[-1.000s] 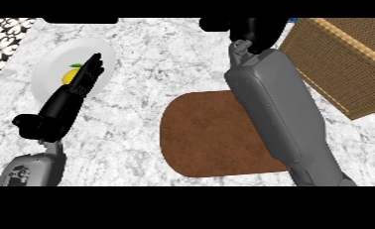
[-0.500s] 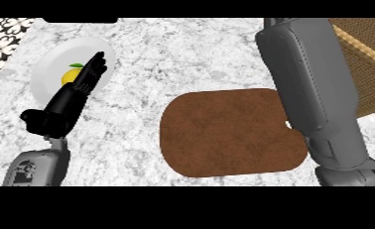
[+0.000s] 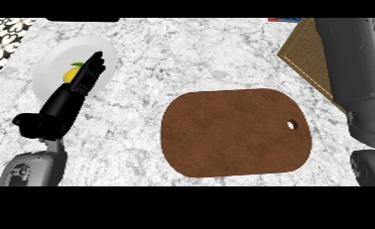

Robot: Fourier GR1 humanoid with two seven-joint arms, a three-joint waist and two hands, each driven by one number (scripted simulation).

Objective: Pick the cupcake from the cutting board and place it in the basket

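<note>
The cupcake shows nowhere, not on the bare cutting board (image 3: pixel 234 133), so it is perhaps over the basket (image 3: pixel 311 54) in the hidden right hand, whose fingers I cannot tell, and should be released low inside, left hand (image 3: pixel 70 99) resting with fingers straight.

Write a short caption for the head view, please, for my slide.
Bare brown cutting board on marble counter, basket at right, left hand resting open over white plate.
</note>
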